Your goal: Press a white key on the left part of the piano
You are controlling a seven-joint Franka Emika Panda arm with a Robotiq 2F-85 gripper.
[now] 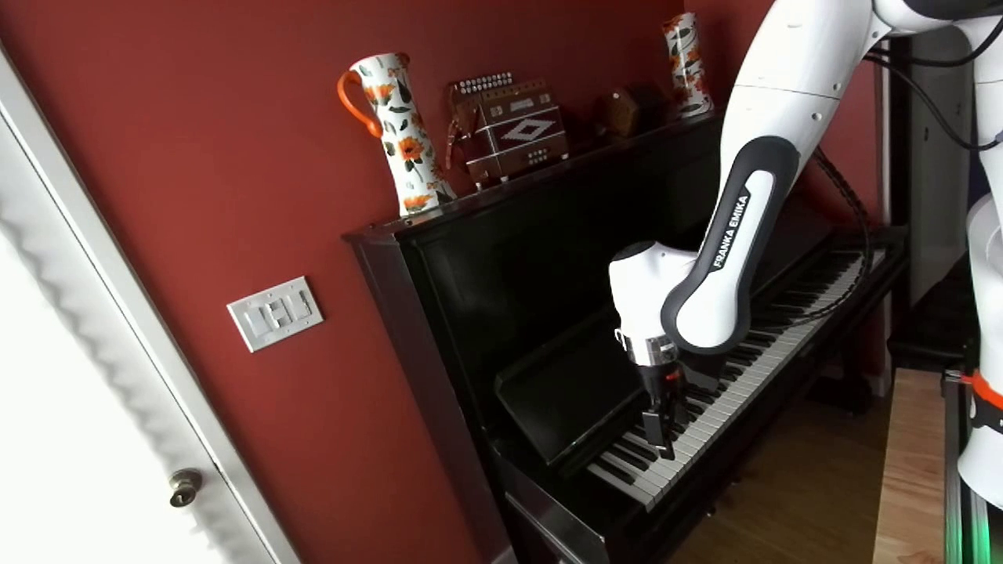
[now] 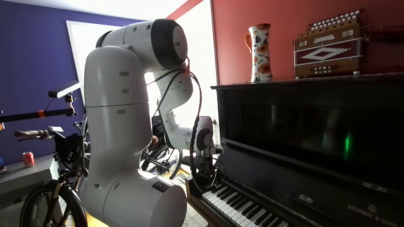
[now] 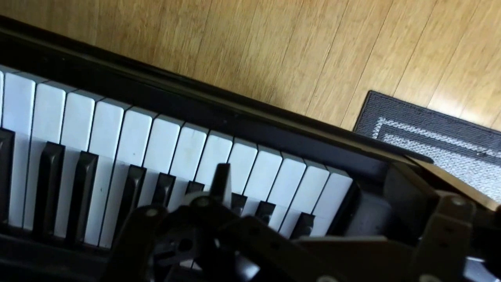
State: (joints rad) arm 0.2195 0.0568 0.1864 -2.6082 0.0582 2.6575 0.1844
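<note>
The white door (image 1: 86, 392) is blown out, the upright piano (image 1: 541, 290) sunk in murk; in an exterior view the Franka arm (image 2: 118, 88) is backlit and a green reflection (image 2: 347, 146) streaks the piano. The wrist view is soft, its wooden floor (image 3: 274, 47) glossy, its foreground nearly black

Piano (image 2: 284, 123): looked glossy, showing streaked reflections
White keys (image 3: 135, 135): looked smooth to their front edges
Floor (image 3: 250, 51): was satiny wood planking
Mat (image 3: 450, 152) by the piano's corner: looked rough and woven
</note>
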